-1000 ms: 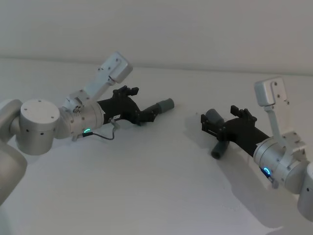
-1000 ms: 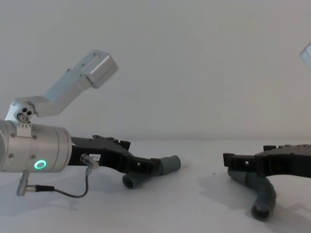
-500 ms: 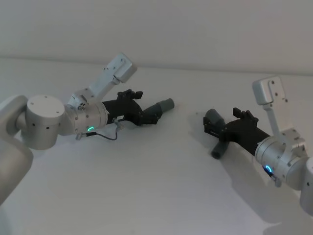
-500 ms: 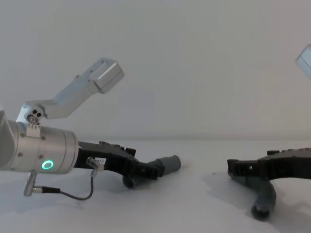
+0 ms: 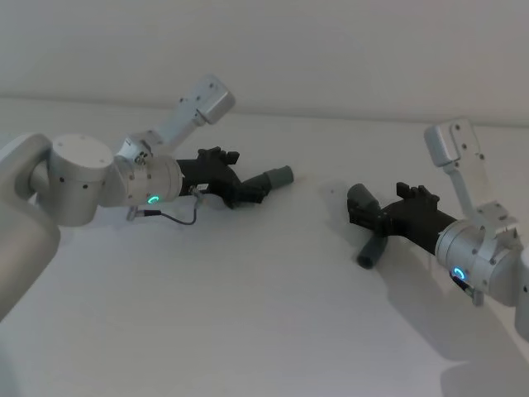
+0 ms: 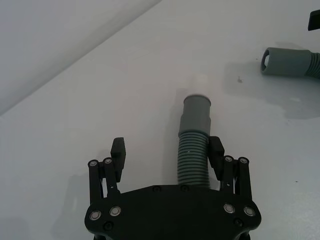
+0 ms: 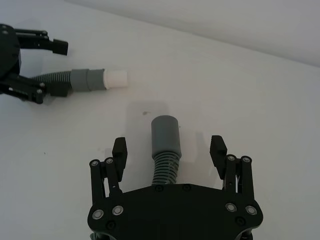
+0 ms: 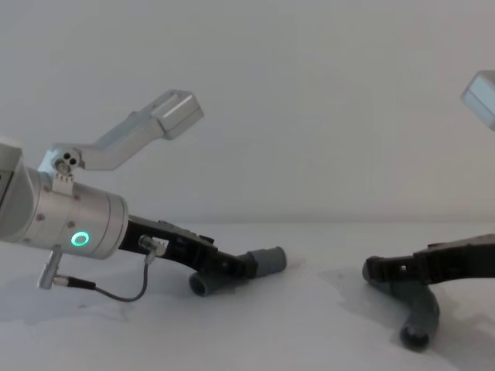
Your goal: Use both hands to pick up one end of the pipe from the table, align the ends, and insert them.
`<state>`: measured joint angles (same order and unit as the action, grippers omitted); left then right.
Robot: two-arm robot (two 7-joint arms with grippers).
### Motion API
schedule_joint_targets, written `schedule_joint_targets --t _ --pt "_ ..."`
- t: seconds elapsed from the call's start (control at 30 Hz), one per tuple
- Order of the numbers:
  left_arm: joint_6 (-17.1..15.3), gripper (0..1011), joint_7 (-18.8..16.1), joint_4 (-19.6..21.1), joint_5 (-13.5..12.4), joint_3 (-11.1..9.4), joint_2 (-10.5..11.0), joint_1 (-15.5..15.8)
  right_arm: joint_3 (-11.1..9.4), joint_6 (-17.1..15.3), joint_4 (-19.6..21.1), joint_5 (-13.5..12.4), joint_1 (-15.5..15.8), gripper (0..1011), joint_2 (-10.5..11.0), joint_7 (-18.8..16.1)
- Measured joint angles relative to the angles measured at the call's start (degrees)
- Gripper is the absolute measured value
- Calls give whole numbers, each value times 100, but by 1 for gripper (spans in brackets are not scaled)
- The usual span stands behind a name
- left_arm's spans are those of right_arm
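The ribbed pipe piece [image 6: 193, 155] lies on the white table [image 5: 248, 314], its grey collar [image 6: 197, 112] and white tip [image 6: 200, 82] pointing away from my left gripper [image 6: 167, 150]. That gripper is open and straddles the ribbed part, which lies close to one finger [image 6: 216, 150]. My right gripper [image 7: 168, 149] is open too, with the elbow piece's socket [image 7: 165, 134] midway between its fingers. In the head view the left gripper [image 5: 237, 187] is over the left part of the ribbed piece [image 5: 277, 176], and the right gripper [image 5: 368, 217] is over the elbow piece [image 5: 369, 251].
The two pipe pieces lie about a hand's width apart on the bare table. A thin black cable [image 5: 178, 217] hangs from the left wrist. A pale wall [image 5: 331, 50] rises behind the table's far edge.
Both grippers have sunk lower toward the table, each staying around its own pipe piece. The left arm's wrist has swung a little. Neither pipe piece has moved.
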<state>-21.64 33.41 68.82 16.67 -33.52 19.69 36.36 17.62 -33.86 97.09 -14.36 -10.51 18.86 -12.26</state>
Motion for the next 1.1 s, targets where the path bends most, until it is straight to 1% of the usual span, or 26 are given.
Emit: schedule_joint_targets --t 0.33,0.47,0.87,1.1 --pt "-119 1002 179 -202 42 -109 -50 266 3 -288 -81 11 -121 1010 17 -101" --pt "-157 1002 327 -265 83 -164 -54 357 0 -347 -106 15 -144 1010 12 -128" --pt "-344 1002 790 -394 217 -336 0 547 -45 -437 -171 47 -166 1010 -31 -162" --pt "-415 1002 923 -433 272 -388 26 597 -54 -442 -195 69 -170 1010 -53 -187"
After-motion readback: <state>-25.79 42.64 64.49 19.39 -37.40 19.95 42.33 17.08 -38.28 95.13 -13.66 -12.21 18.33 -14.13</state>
